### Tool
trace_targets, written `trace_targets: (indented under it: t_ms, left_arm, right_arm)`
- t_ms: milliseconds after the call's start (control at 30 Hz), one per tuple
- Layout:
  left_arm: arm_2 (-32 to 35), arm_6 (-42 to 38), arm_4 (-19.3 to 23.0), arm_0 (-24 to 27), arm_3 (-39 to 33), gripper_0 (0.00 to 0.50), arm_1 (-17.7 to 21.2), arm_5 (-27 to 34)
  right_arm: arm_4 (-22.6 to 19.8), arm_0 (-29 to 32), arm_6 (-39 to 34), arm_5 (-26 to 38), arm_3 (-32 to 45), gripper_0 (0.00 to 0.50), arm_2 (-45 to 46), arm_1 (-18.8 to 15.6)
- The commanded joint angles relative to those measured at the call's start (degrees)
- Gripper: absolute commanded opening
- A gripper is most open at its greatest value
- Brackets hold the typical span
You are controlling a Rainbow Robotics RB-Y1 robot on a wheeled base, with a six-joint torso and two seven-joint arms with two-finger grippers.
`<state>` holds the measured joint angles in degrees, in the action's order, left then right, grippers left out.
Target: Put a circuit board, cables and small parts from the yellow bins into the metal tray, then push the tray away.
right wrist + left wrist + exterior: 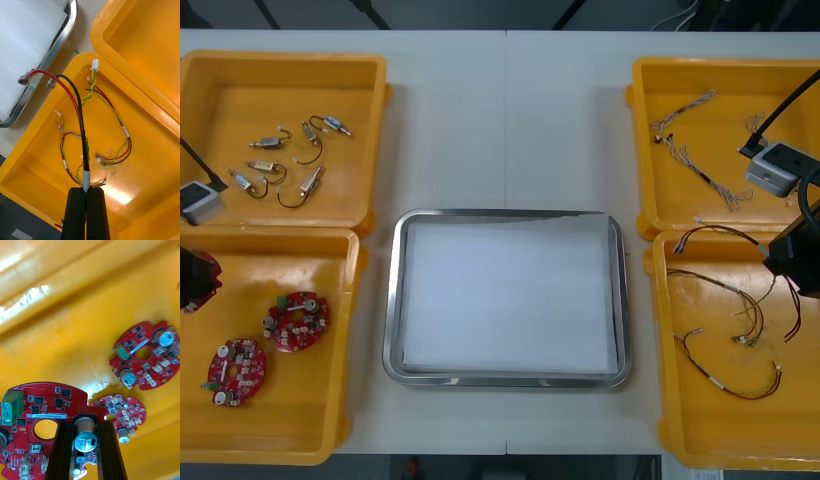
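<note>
Together, left gripper [85,423] and right gripper [86,190] hold picks over the near yellow bins [280,60].
On the surface [510,120] the white-lined metal tray [505,213] sits between the bins. Above the near left bin [300,410], the left gripper's fingers [63,450] clamp a red circuit board [41,405], raised over two other boards [144,356]. The right gripper's fingers pinch shut on a red and black cable [71,101] above the near right bin [700,430]. In the far left bin [240,100] lie small metal parts [285,165].
</note>
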<state>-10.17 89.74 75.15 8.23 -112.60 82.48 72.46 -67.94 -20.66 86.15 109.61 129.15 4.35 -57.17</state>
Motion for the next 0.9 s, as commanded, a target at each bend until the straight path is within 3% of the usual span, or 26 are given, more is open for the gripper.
trace_targets:
  t_ms: [33, 200, 433, 900]
  left_arm:
    - [6.5, 6.9, 1.3, 1.4, -3.2, 0.0, 0.0, 3.6]
    - [8.9, -0.4, 1.6, 1.4, -7.2, 0.0, -1.0, 4.4]
    - [8.9, -13.1, -2.2, 2.2, -13.9, 0.0, -2.6, 5.6]
    - [7.7, -33.6, -4.8, 7.3, -23.2, 0.0, -8.5, 14.5]
  right_arm:
    - [0.4, -1.4, -0.4, 0.4, 1.5, 0.0, -0.1, -2.2]
    - [0.4, -1.4, -0.4, 0.4, 1.5, 0.0, -0.1, -2.2]
    - [0.4, -1.4, -0.4, 0.4, 1.5, 0.0, -0.1, -2.2]
    - [0.4, -1.4, -0.4, 0.4, 1.5, 0.0, -0.1, -2.2]
